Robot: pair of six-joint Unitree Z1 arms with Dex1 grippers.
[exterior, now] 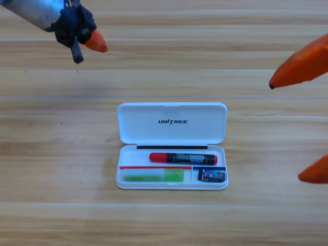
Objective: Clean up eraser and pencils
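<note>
The white case (172,123) lies open at the middle of the table, its lid folded back. Inside, the red marker with a black-and-white label (183,158) lies along the upper slot. The pale green pencil (154,177) rests in the lower left compartment. The small dark eraser (211,176) sits in the lower right compartment. My left gripper (95,42) hangs at the top left, far from the case. My right gripper (285,131) shows large at the right edge, open, its two orange jaws wide apart with nothing between them.
Wooden table (61,154) surrounds the case on all sides. The left arm's grey link (41,13) enters from the top left corner.
</note>
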